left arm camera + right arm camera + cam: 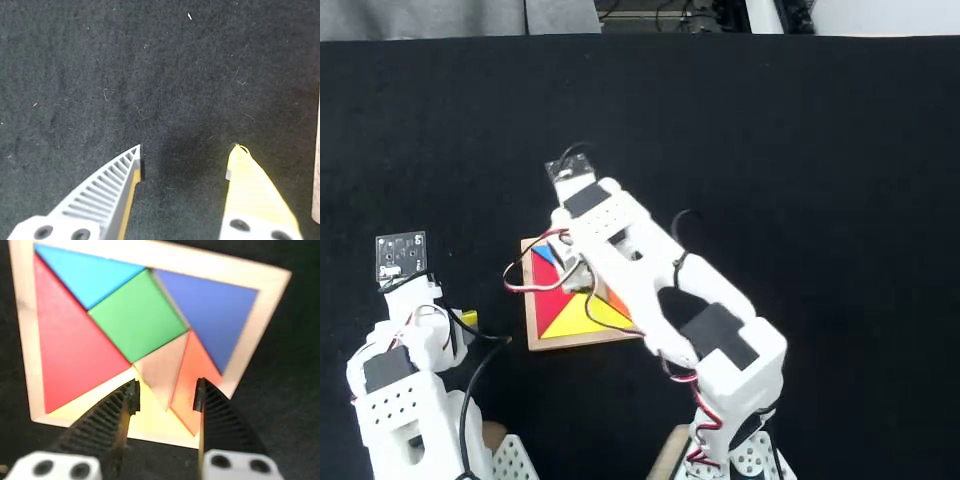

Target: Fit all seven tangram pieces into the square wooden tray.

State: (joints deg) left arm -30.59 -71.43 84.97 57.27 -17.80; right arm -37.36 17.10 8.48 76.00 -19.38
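Looking down from the high view first: the tray [531, 310] is sitting on the black table [800, 150] just in front of the two arms. The right arm [650, 290] is hanging over it and covering a good chunk, with the red triangle [552, 290] and yellow triangle [575, 320] peeking out beside it. The left arm [400, 380] is sitting off to the tray's side, near it but not over it. Over in the left wrist view, the left claw [187, 155] is hanging wide open above plain black cloth and gripping nothing, and a pale sliver of the tray's edge is showing at the frame border. In the right wrist view, the right claw [165, 395] is hovering over the tray, spread to a middling gap and carrying nothing, with its tips over the spot where yellow and the orange piece [195, 375] are meeting. Red is filling one side of the tray, and a light blue triangle [90, 275], green square [137, 315] and dark blue triangle [215, 310] are lying flush along the far rim. A tan triangle [160, 370] is sitting between green, orange and yellow; I can't tell whether it's a piece or bare tray floor.
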